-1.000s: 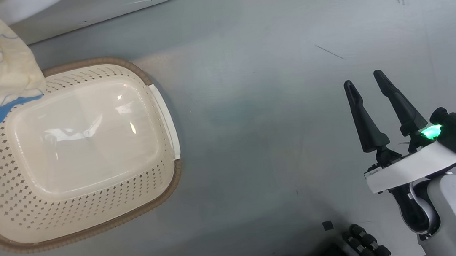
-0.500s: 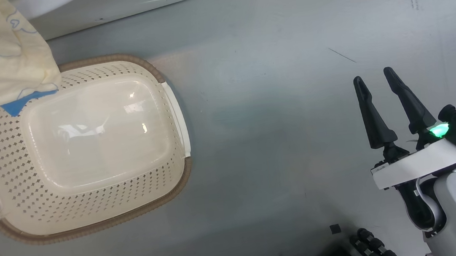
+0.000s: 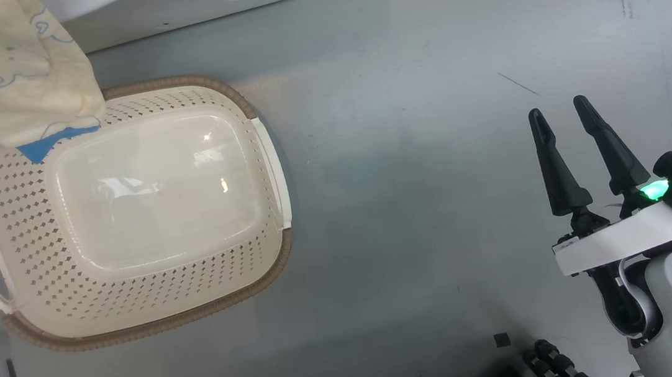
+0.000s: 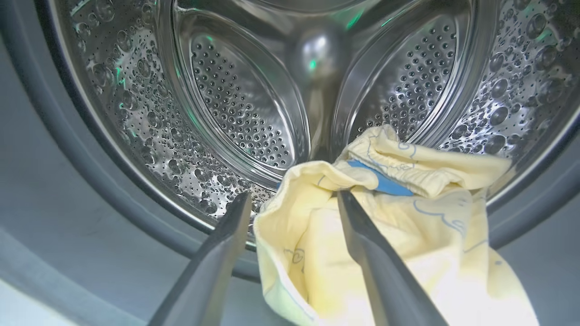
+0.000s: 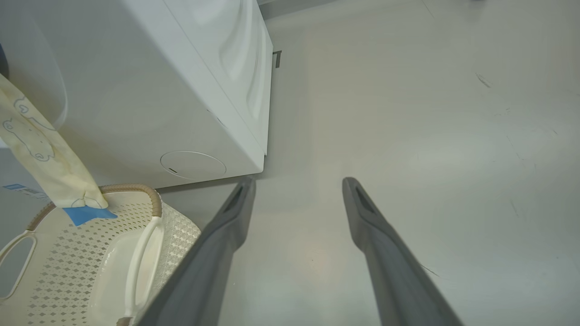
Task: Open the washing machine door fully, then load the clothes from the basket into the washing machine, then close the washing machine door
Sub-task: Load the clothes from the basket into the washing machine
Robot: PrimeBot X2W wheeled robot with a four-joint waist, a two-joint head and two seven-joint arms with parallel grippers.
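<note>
- The clothes [image 4: 408, 217]: a pale yellow bundle with thin blue line drawings, lying across the lower lip of the washing machine [image 5: 149, 90] opening. One end rests inside the steel drum [image 4: 235, 104]; the rest hangs out over the grey gasket [image 4: 68, 181] and down the machine's front.
- Small blue cloth piece [image 3: 47, 144]: at the hanging end, below the machine's front, over the far left corner of the basket [image 3: 136, 309].
- Writing: none legible. The prints are outline figures. A blue label [image 5: 13, 186] sits at the machine's lower front corner, too small to read.
- Left gripper [image 4: 294, 195]: at the machine's opening, pointing into the drum, jaws spread wide. One finger crosses in front of the bundle, and the other stands clear beside it. Nothing is clamped.
- Right gripper [image 3: 557, 106]: well away from the machine, over bare grey floor [image 3: 400, 144], jaws wide with nothing between them.
- Basket: on the floor at the foot of the machine.
</note>
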